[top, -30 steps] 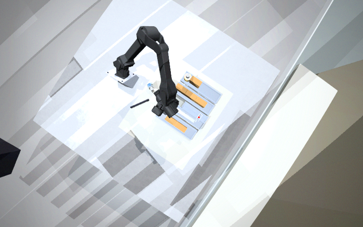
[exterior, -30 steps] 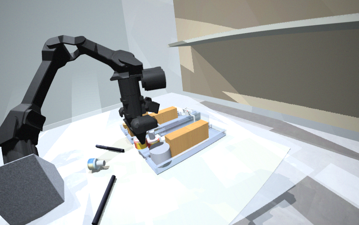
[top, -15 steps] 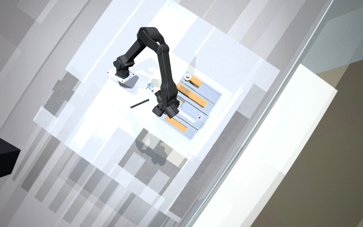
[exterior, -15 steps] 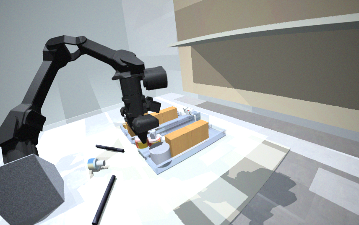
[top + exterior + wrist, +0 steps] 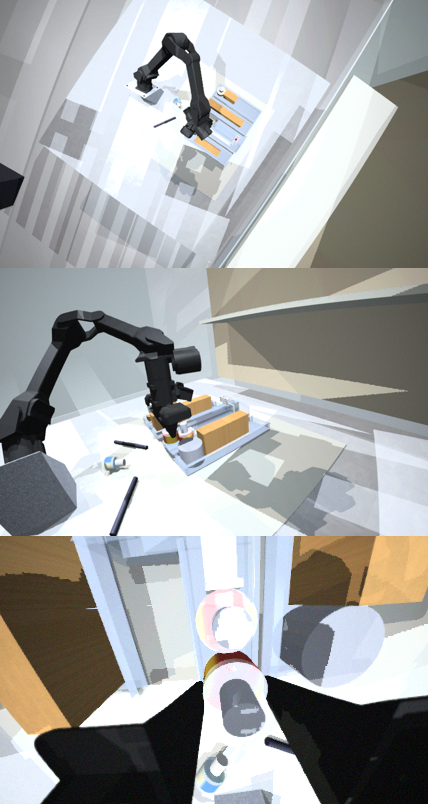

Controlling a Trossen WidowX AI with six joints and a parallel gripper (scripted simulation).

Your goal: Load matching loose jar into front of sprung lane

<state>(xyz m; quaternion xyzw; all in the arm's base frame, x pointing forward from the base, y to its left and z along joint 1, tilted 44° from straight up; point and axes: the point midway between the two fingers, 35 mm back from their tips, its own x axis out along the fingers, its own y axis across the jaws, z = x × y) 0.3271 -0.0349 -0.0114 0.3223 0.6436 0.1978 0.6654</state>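
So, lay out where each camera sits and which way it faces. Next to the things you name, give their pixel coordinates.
Top: high overhead, looking down on the lane tray point(image 5: 241, 107) point(image 5: 228, 446) point(image 5: 189, 611); the whole arm point(image 5: 196, 78) point(image 5: 121, 332) shows.
Exterior: beside the arm's base, looking across the table and tray towards the wall shelf point(image 5: 284, 304); arm and gripper point(image 5: 172, 435) point(image 5: 232, 684) show.
Wrist: on the arm's end, looking past both fingers at the held jar point(image 5: 170, 438) point(image 5: 212, 668) and lane; only the gripper shows.
Exterior and wrist share both red-and-yellow jars.

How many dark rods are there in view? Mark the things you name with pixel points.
2. One rod point(image 5: 130, 444) lies between the blue jar point(image 5: 110, 463) point(image 5: 211, 778) point(image 5: 176, 101) and the tray point(image 5: 221, 456); the other point(image 5: 123, 506) lies near the grey block point(image 5: 37, 488). More may be hidden.
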